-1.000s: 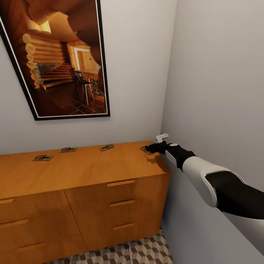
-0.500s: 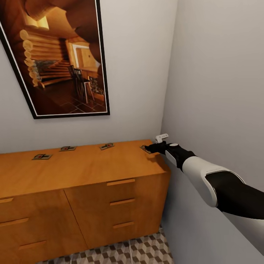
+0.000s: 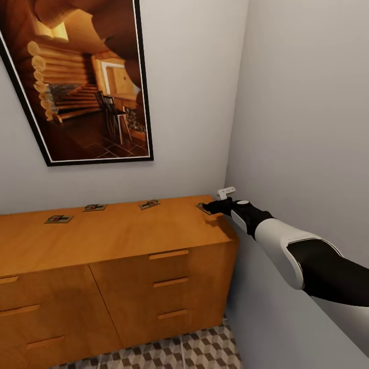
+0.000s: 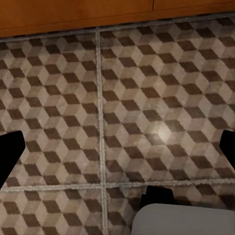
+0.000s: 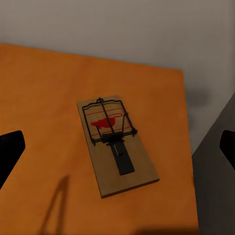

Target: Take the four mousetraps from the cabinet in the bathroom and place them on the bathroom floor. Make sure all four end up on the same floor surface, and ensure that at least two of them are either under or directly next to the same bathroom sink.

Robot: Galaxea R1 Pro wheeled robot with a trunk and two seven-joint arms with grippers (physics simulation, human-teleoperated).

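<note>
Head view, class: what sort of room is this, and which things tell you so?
Probably a tiled indoor corner, perhaps a bathroom: a wooden cabinet against grey walls, cube-patterned floor tiles and a framed picture.

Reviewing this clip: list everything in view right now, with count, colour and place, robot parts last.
mousetraps: four, brown boards with dark wire, in a row along the back of the cabinet top; the rightmost lies below the right end effector
cabinet: one, orange-brown wood with bar handles, against the back wall
picture: one, black frame, log interior, on the wall above the cabinet
bathroom floor: cube-pattern tiles, brown, beige and white, in front of the cabinet
right end effector: black, fingers spread, over the cabinet's right end
left end effector: black, fingers spread, facing the floor
</note>
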